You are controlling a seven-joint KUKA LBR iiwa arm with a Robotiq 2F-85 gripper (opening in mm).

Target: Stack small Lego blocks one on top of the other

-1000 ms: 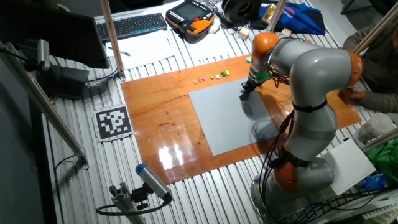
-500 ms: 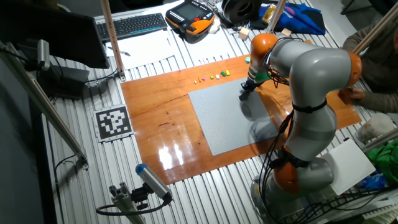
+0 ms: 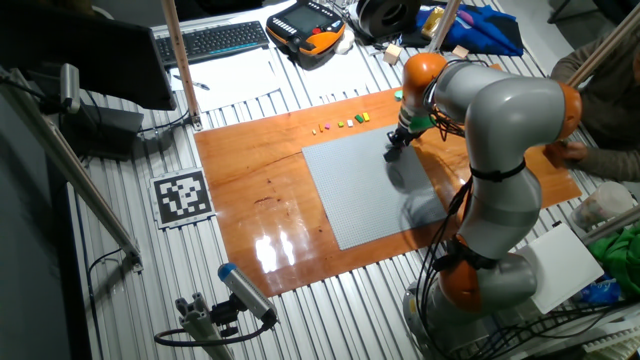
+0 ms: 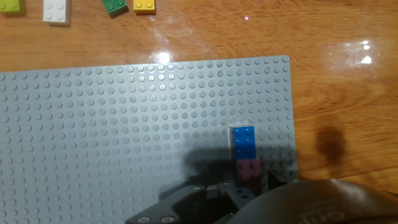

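Observation:
In the hand view a small purple brick [image 4: 247,168] sits between the fingertips of my gripper [image 4: 249,184], whose jaws stand close against its sides. It lies right next to a blue brick [image 4: 244,142] near the right edge of the grey baseplate [image 4: 124,137]. A yellow-green brick [image 4: 9,5], a white one [image 4: 56,10], a green one [image 4: 114,6] and a yellow one [image 4: 144,5] lie loose on the wood beyond the plate. In the fixed view my gripper [image 3: 395,150] is low over the plate's far right edge [image 3: 420,190], with the loose row of bricks [image 3: 340,124] behind it.
The baseplate lies on a wooden board [image 3: 260,190]. A person's hand [image 3: 565,152] rests at the board's right side. A keyboard [image 3: 215,40] and a teach pendant [image 3: 305,30] lie at the back. A marker tag [image 3: 182,196] lies left of the board.

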